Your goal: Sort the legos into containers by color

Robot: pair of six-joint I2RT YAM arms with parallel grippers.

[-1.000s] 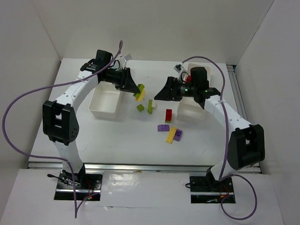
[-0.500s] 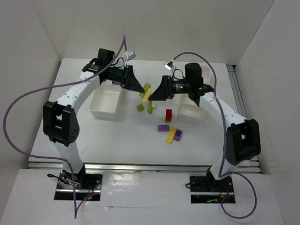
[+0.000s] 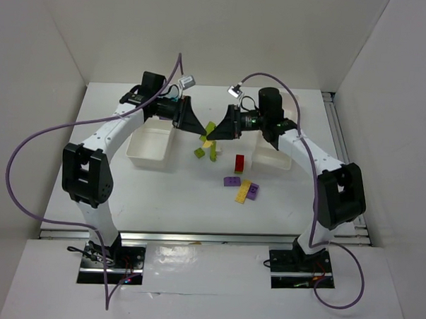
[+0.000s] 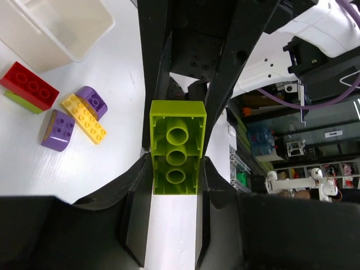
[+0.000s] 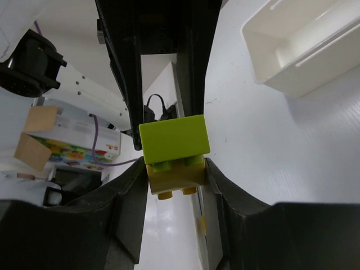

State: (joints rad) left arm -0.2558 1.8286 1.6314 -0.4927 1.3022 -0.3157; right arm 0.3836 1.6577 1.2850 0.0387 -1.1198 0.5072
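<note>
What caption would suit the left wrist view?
Left gripper clamps a lime green brick; a red brick and two purple bricks lie beyond.

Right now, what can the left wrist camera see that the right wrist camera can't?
Only the left wrist camera shows loose pieces on the table: a red brick, a long yellow brick and two purple pieces. Only the right wrist camera shows the short yellow brick stuck onto the green brick, held by the right hand. Both show the green brick in the middle, and each shows a white tray.
</note>
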